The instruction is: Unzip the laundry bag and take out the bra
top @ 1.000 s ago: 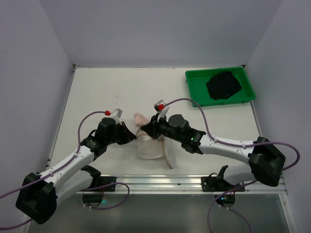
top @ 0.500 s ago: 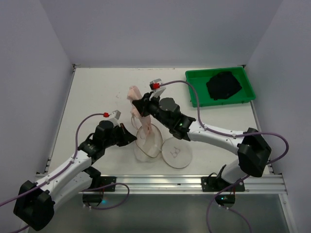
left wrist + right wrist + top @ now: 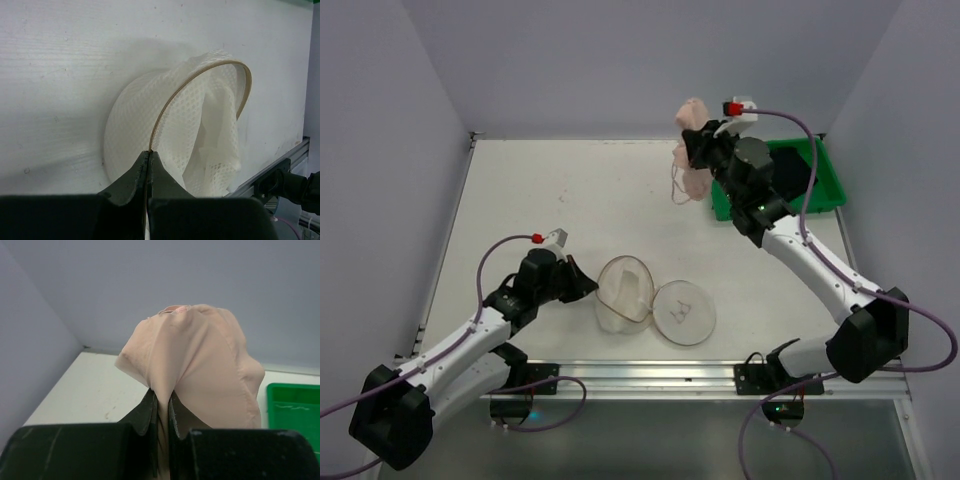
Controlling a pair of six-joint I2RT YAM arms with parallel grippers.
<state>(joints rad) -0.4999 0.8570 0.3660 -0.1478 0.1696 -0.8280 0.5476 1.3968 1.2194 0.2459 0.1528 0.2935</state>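
The cream-white mesh laundry bag [image 3: 623,293] lies open near the table's front, its round lid [image 3: 684,312] with a small dark pictogram flapped out to the right. My left gripper [image 3: 588,287] is shut on the bag's wire rim [image 3: 150,150]; the bag's mesh inside [image 3: 200,120] takes up the middle of the left wrist view. My right gripper [image 3: 698,150] is shut on the pale pink bra [image 3: 690,165], held high in the air left of the green tray. In the right wrist view the bra [image 3: 200,360] drapes over my fingers [image 3: 149,412].
A green tray [image 3: 830,195] stands at the back right with a dark garment [image 3: 790,172] in it, partly hidden by my right arm. An aluminium rail [image 3: 650,378] runs along the front edge. Grey walls close in the left, back and right sides.
My right gripper has pulled the bra out of the bag and carried it up, back and right, next to the green tray. The bag's lid has flopped open flat. My left gripper has kept its hold.
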